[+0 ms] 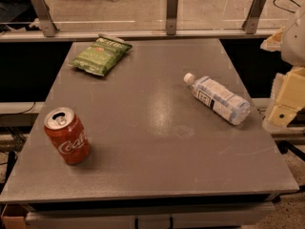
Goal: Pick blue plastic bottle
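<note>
First bring gripper [285,106], waiting off table [157,147] edge near bottle [218,98], fully open, above its middle. Then clamp across label, square to its length.

Red can [67,136], pale-blue bottle [218,99] — cream gripper [286,104] right

At the right edge, the robot's arm [296,35] is white and round on top, with a pale, bumpy bit sticking out to the left. Just below it, the gripper [286,100] is a chunky cream-yellow block with flat sides, slanted edges and a small dark dot low down.
</note>
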